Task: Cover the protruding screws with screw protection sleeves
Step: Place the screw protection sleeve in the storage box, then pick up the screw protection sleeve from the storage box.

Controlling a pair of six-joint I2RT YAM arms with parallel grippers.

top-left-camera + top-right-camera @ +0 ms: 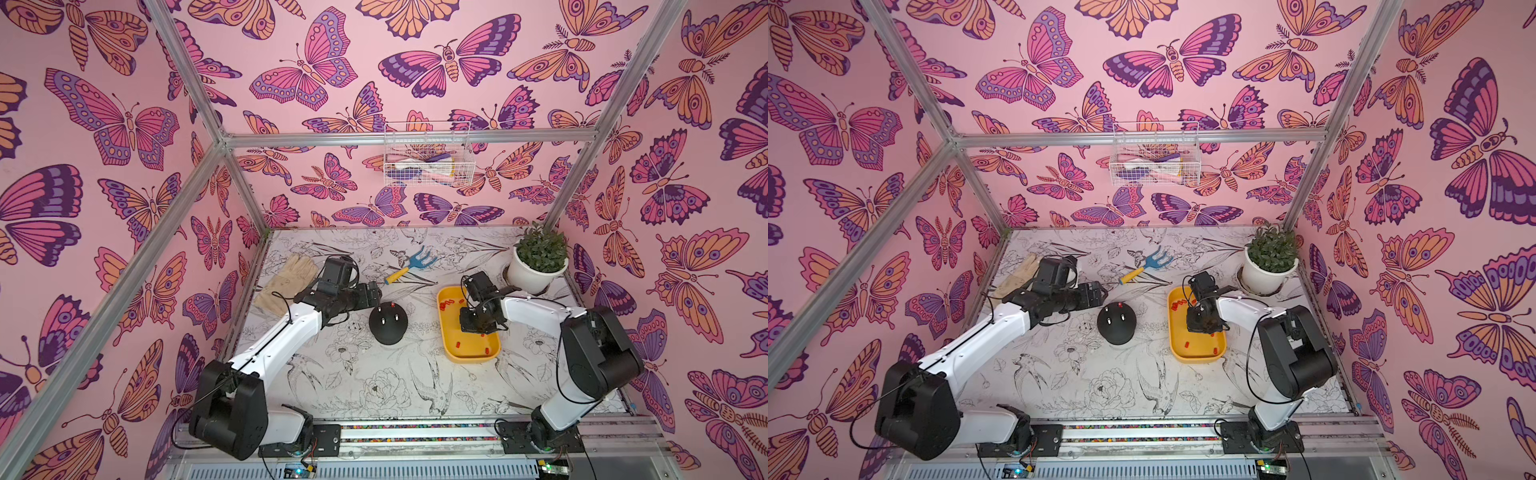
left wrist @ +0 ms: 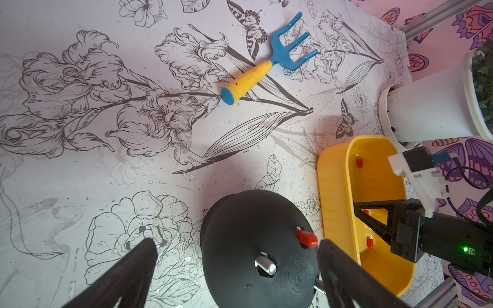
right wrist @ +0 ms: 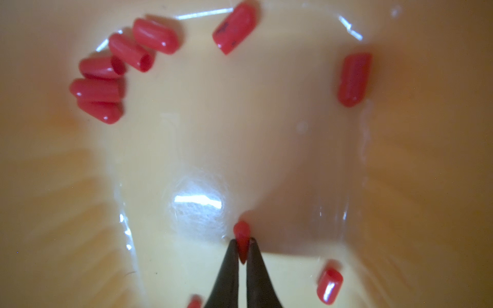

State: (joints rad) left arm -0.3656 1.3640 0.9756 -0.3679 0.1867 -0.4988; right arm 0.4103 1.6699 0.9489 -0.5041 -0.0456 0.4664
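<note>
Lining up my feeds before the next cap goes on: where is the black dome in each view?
Both top views: black dome mid-table, between the arms, beside the yellow tray.
Left wrist: dome just ahead of the open left end effector, tray alongside.
Right wrist: not in it; only tray floor and red caps.
Shared landmark: the yellow tray.
</note>
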